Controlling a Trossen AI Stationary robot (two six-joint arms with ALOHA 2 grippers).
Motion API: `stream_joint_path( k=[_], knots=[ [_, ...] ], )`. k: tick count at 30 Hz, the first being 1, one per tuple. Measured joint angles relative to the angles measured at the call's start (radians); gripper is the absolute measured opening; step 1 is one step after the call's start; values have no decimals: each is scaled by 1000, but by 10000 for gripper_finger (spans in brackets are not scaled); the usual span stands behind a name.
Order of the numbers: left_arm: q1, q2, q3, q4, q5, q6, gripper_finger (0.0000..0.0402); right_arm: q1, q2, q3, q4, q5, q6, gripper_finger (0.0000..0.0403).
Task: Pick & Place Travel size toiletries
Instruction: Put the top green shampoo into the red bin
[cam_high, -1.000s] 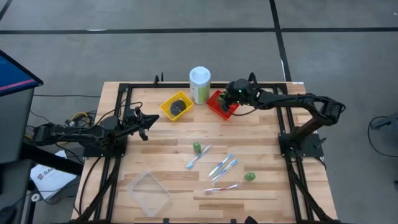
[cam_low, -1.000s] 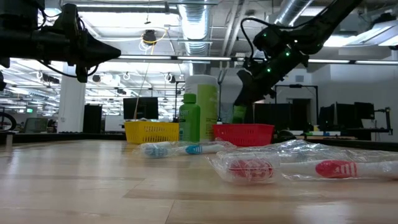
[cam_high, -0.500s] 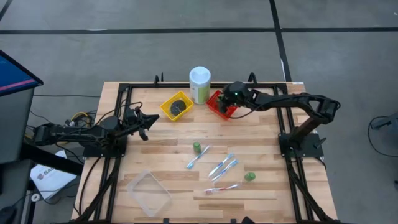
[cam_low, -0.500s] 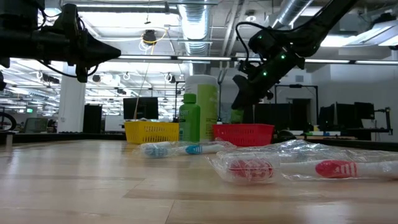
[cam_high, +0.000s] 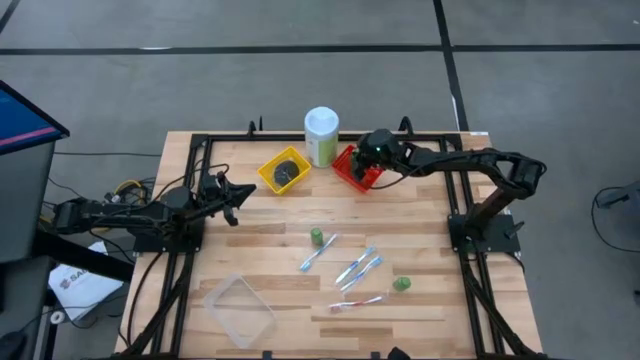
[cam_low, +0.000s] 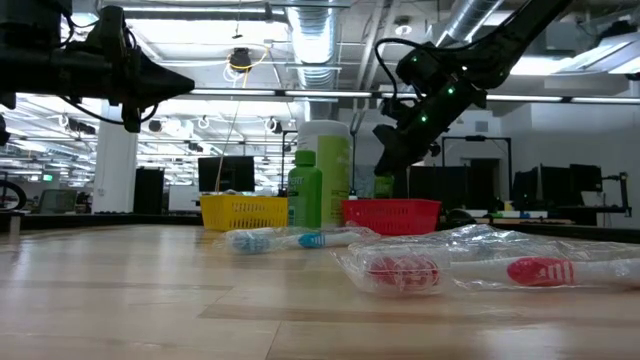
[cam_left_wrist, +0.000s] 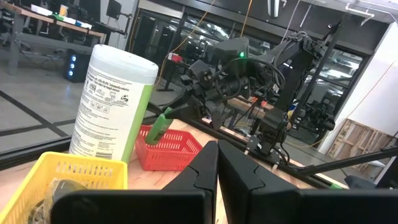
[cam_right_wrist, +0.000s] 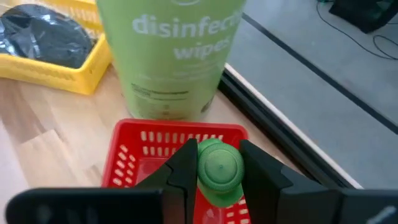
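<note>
My right gripper (cam_high: 364, 168) is shut on a small green bottle (cam_right_wrist: 219, 171) over the red basket (cam_high: 350, 172) at the table's far side. The bottle also shows in the left wrist view (cam_left_wrist: 160, 124). Two more green bottles (cam_high: 316, 237) (cam_high: 402, 284) stand on the table among several wrapped toothbrushes (cam_high: 358, 268). A dark wrapped item lies in the yellow basket (cam_high: 284, 171). My left gripper (cam_high: 232, 208) is shut and empty, in the air over the table's left side. My right gripper pinches the green bottle between its two fingers (cam_right_wrist: 184, 169), on opposite sides of its body just below the round cap (cam_right_wrist: 220, 163). The fingers slant down from the table's right. The bottle hangs tilted, with its lower end (cam_left_wrist: 153, 138) about level with the red basket's rim.
A tall pale-green wipes canister (cam_high: 321, 135) stands between the two baskets, close to my right gripper. A clear plastic tray (cam_high: 240, 308) lies near the front left. Black frame rails (cam_high: 200, 170) run along the table's sides and far edge.
My right gripper has barely moved with the green bottle, staying over the red basket.
</note>
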Motion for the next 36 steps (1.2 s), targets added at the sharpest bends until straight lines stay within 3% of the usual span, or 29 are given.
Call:
stream_joint_path(
  k=[22,36],
  knots=[
    [0,0,0,7,0,0,7,12,98,55,-31,-1,-17,85],
    [0,0,0,9,0,0,7,5,98,55,-37,-1,-25,197]
  ],
)
